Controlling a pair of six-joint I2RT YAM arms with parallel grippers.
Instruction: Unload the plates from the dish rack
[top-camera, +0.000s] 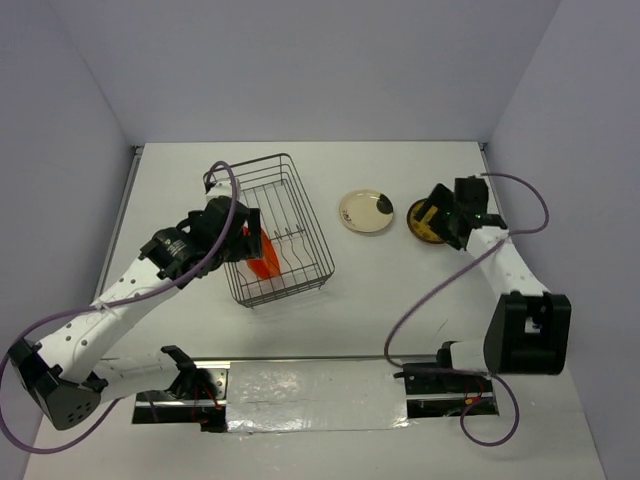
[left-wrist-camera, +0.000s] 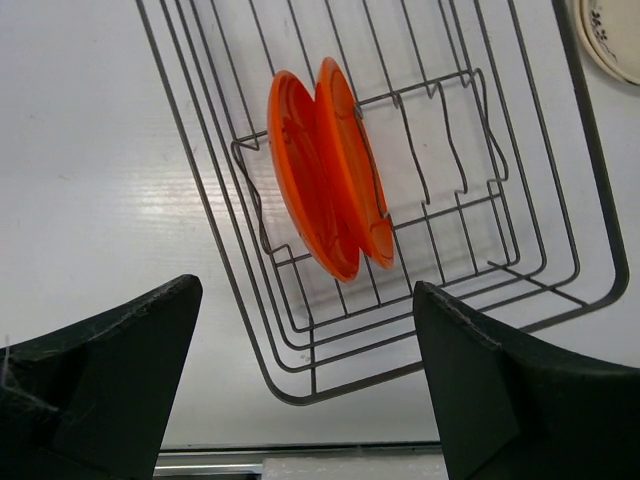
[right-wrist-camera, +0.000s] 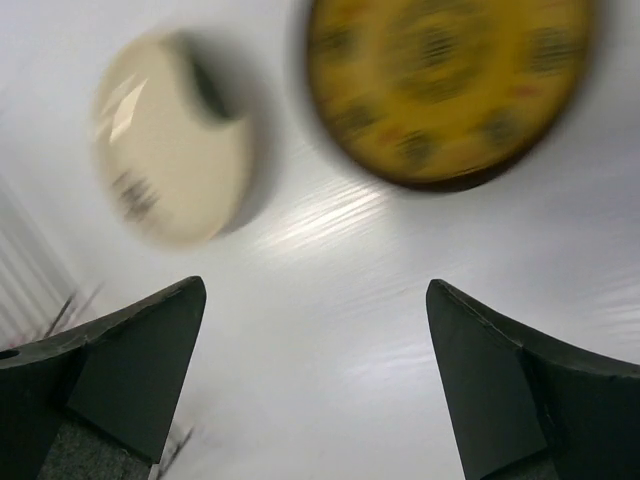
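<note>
The dish rack (top-camera: 312, 215) stands left of centre, and its near corner shows in the left wrist view (left-wrist-camera: 289, 398). Two orange-red plates (top-camera: 263, 262) stand upright side by side in its slots (left-wrist-camera: 330, 170). My left gripper (top-camera: 245, 235) hovers over the rack, open and empty (left-wrist-camera: 307, 300). The cream plate with a black patch (top-camera: 366, 211) lies flat on the table (right-wrist-camera: 170, 150). The dark brown plate with yellow pattern (top-camera: 425, 225) lies beside it (right-wrist-camera: 445, 85). My right gripper (top-camera: 445, 215) is above this plate, open and empty (right-wrist-camera: 316, 290).
A shiny metal strip (top-camera: 310, 395) runs along the table's near edge between the arm bases. Purple cables (top-camera: 420, 300) loop from both arms. Walls close the table at the back and sides. The cream plate's edge shows past the rack in the left wrist view (left-wrist-camera: 612, 40).
</note>
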